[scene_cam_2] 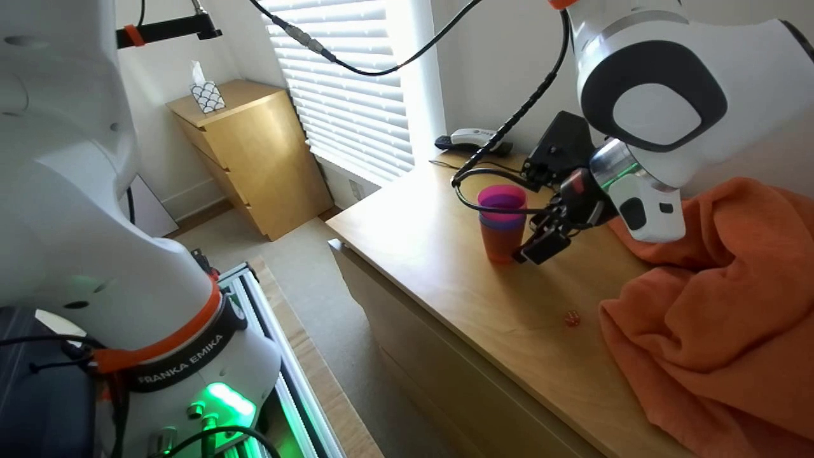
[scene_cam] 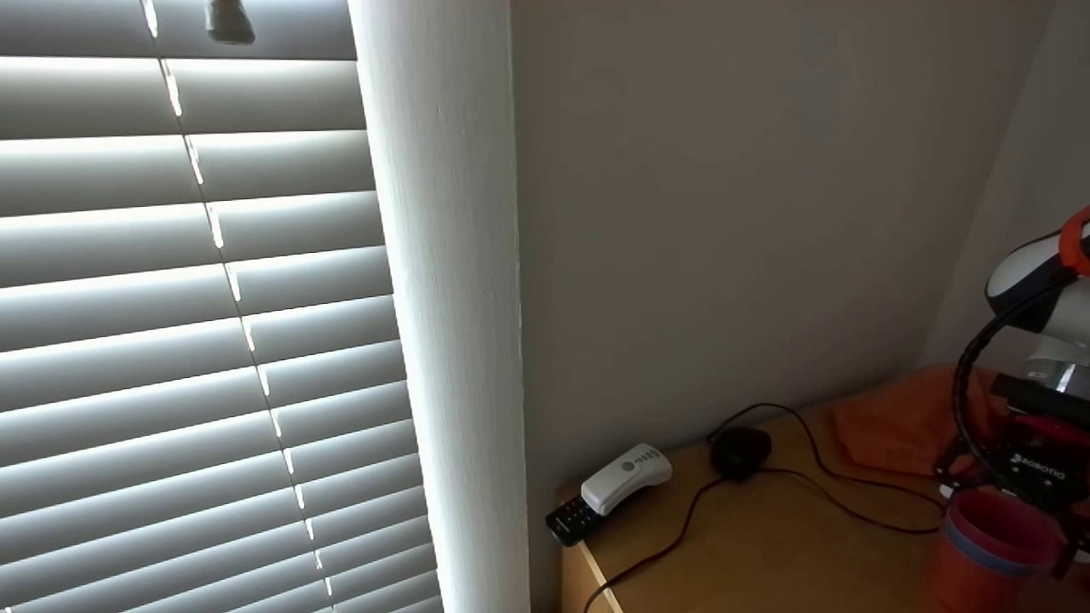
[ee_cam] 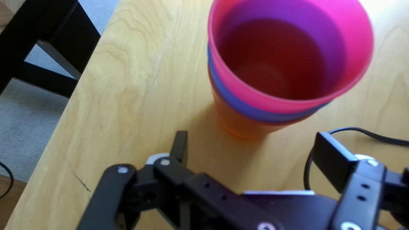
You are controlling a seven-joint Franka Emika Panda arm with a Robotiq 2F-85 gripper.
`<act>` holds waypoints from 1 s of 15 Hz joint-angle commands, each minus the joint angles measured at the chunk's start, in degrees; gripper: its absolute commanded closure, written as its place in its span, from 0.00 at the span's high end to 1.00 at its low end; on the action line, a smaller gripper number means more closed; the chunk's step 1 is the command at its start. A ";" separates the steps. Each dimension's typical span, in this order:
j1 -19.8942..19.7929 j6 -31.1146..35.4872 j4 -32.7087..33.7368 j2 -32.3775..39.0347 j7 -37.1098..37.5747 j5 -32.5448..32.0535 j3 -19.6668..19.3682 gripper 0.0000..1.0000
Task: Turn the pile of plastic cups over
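The pile of nested plastic cups (ee_cam: 284, 70) stands upright on the wooden dresser top, mouths facing up. A pink rim is on top, a blue-purple rim below it, and an orange cup outermost. The pile also shows in both exterior views (scene_cam: 992, 549) (scene_cam_2: 501, 232). My gripper (ee_cam: 255, 153) is open and empty, with its two fingers wide apart on the near side of the pile in the wrist view. In an exterior view the gripper (scene_cam_2: 537, 219) is tilted right beside the pile, with one finger low near the cups' base; its far finger is hard to make out.
An orange cloth (scene_cam_2: 718, 299) lies bunched on the dresser top (scene_cam_2: 439, 254). A small red die (scene_cam_2: 572, 318) lies near it. White and black remotes (scene_cam: 626, 477), a dark round device (scene_cam: 739, 451) and its cable are at the back. The dresser edge is close to the cups.
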 commanded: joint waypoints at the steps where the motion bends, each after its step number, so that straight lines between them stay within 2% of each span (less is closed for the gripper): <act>1: -1.66 -4.66 3.41 2.98 1.17 2.27 0.70 1.00; 15: -1.33 -13.99 8.82 8.97 4.49 6.04 0.96 1.00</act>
